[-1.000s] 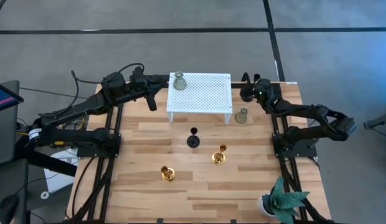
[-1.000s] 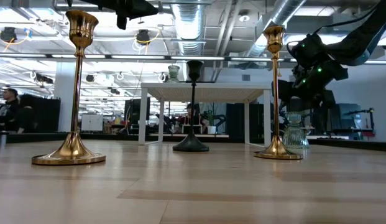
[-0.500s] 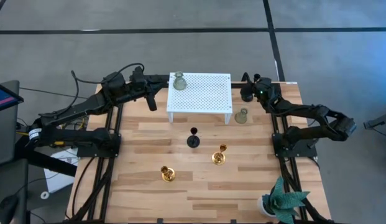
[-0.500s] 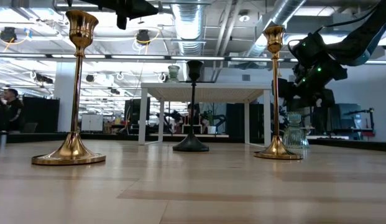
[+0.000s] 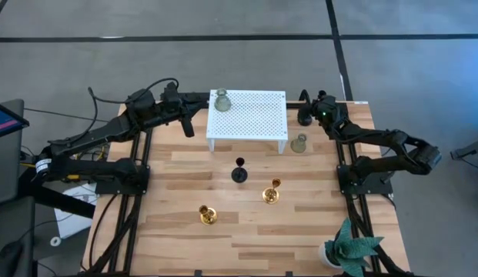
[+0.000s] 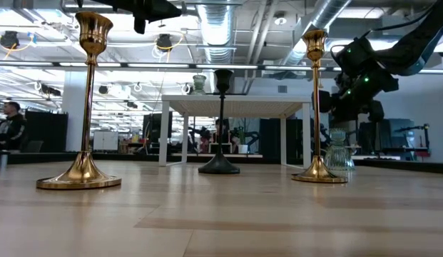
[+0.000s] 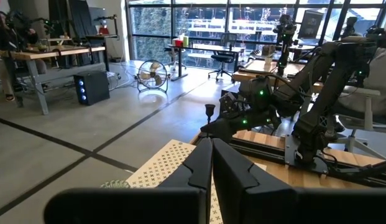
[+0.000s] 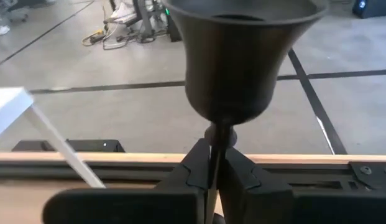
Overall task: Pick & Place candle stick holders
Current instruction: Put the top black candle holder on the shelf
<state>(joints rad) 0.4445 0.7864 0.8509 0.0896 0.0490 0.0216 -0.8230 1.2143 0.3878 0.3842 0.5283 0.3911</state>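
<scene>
One black candle stick holder (image 8: 233, 59) rides by its slim stem in the clenched right gripper (image 5: 306, 115), beside the white perforated stand (image 5: 258, 115); keeping it upright matters. Left gripper (image 7: 211, 163), fingers together, waits over the stand's far corner.

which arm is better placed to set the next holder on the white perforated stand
Right. The right gripper is already shut on a black candle holder beside the white perforated stand. The left gripper is shut and empty near the green glass holder on it.
</scene>
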